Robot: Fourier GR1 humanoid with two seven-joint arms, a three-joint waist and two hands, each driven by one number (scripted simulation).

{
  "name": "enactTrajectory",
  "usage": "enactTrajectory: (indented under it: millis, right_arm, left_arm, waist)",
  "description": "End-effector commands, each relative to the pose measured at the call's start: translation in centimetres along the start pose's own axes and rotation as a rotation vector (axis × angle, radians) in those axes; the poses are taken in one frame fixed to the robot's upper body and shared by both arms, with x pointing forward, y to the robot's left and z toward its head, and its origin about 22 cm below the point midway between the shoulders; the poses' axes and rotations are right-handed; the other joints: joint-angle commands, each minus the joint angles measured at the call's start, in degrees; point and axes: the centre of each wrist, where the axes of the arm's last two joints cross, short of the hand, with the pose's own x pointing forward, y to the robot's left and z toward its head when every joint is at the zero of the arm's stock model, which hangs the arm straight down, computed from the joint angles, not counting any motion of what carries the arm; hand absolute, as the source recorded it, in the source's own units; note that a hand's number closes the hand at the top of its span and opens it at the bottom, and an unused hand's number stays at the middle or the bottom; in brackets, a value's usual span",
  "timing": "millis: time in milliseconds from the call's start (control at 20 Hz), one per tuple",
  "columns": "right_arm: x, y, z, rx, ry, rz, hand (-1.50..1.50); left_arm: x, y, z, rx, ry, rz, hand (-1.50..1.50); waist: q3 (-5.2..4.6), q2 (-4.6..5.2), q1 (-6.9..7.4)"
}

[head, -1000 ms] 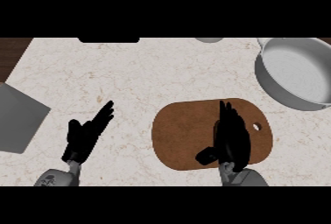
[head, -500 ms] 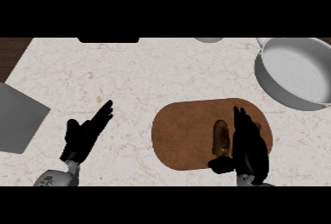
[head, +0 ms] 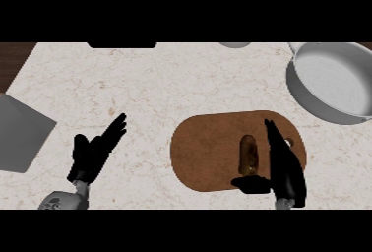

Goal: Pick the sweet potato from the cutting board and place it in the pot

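Pale speckled stone, cream with faint tan veining, makes up the bench; a strip of dark wood shows at its upper left corner.

Cutting board: brown, wood-toned, a rounded oblong with a small pale hole near its right end. It lies flat on the bench at lower right of centre.

Sweet potato: slim, elongated, tapered at both ends, skin mottled orange-brown and dull. It lies lengthwise on the right half of the board, pointing away from the robot.

Pot: grey metal, round, with a wide shallow wall and a matte interior. It sits at the upper right, partly cut off by the view's edge, close to the board's upper right corner.

Right hand: black, over the board's right side, just beside the sweet potato. Fingers run straight along the potato's right flank; the thumb crosses under its near end. Whether they actually touch the skin is hard to judge from this angle; the hand reads as spread, not closed round the potato.

Left hand: black, on a grey forearm, resting at lower left with fingers straight and apart, holding nothing.

Other items: a flat grey slab at the left edge, set at an angle; a dark object and a small pale rounded one at the far edge, both cut off.
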Motion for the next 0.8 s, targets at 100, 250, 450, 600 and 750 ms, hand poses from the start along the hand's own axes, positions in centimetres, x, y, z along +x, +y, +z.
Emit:
enactTrajectory:
  millis: [100,250,450,600,750]
  right_arm:
    - [-3.5,1.3,-1.2,0.003,0.042,-0.101,-1.5]
    - [-5.6,2.3,-3.0,0.021,0.039,-0.149,-1.5]
    - [-5.2,2.4,-3.7,0.027,0.019,-0.165,-1.5]
    - [-7.4,2.7,-4.1,0.08,-0.041,0.098,1.5]
    - [-9.0,4.7,-2.0,0.067,-0.047,-0.073,1.5]
  left_arm:
    - [-0.6,0.6,-0.4,0.001,0.004,-0.009,0.0]
    - [0.0,1.1,0.1,-0.01,-0.004,0.005,0.0]
    - [0.8,-1.7,-0.2,0.01,-0.009,0.008,0.0]
    - [0.7,-0.8,-0.7,-0.012,-0.008,-0.012,0.0]
    - [0.5,0.5,-0.4,-0.01,-0.007,0.001,0.0]
  waist:
    - [0.0,0.02,0.0]
    - [0.02,0.05,0.21]
    - [0.0,0.01,0.11]
    - [0.0,0.15,0.38]
    - [0.0,0.03,0.01]
